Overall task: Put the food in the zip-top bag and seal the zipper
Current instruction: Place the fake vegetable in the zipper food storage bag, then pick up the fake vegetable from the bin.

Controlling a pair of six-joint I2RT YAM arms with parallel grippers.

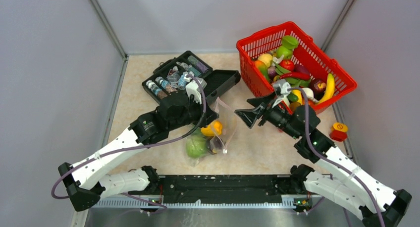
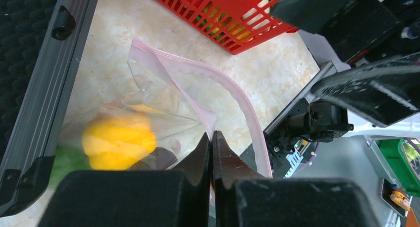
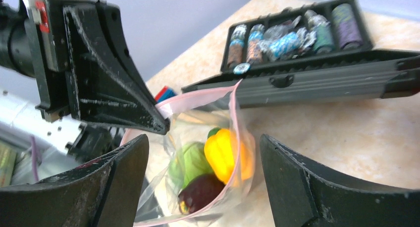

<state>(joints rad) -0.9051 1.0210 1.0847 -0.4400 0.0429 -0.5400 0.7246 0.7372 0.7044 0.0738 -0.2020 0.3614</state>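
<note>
bag (image 1: 225, 125) sits on the worktop (image 1: 262, 147), its zipper (image 2: 241, 99) rim clenched in the left tool (image 2: 212, 135), seemingly to hold the mouth open toward the right tool (image 1: 243, 108), which hangs released and empty beside it, with pepper (image 3: 223, 152), cabbage (image 3: 190, 162) and purple fruit (image 3: 200, 192) inside.

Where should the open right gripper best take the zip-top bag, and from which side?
Probably the free lip of the zipper, opposite the pinch of the left gripper, coming from the red basket side. That pink strip stands up as a thin, flat band in front of the right gripper; the film below is slack.
</note>
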